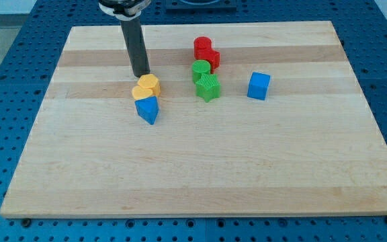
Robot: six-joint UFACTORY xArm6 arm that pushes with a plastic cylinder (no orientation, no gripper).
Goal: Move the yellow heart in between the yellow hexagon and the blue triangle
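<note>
Pale wooden board (200, 168) fills the frame, and our three task blocks sit clustered left of centre. The yellow plastic hexagon (150, 84) lies just below our tip (142, 74), which appears to touch or nearly touch its upper edge. The yellow plastic heart (142, 93) sits against the hexagon's lower left, and the blue plastic triangle (148, 109) touches the heart from below. The stack thus reads hexagon, heart, triangle from top to bottom.

We carry no gripper; the rod ends in a plain tip, so nothing opens, closes or holds.

We judge the job to be all but done: the heart is already between the hexagon and the triangle. The next move calls for neither separating hexagon and triangle nor steering the heart around, as the heart already lies between them.

Right of the cluster stand two red blocks (205, 51), shapes unclear, a green cylinder-like block (201, 69) and a green star-like block (208, 87). A blue cube (259, 85) stands further right. The green pair is nearest and limits a detour on that side.
</note>
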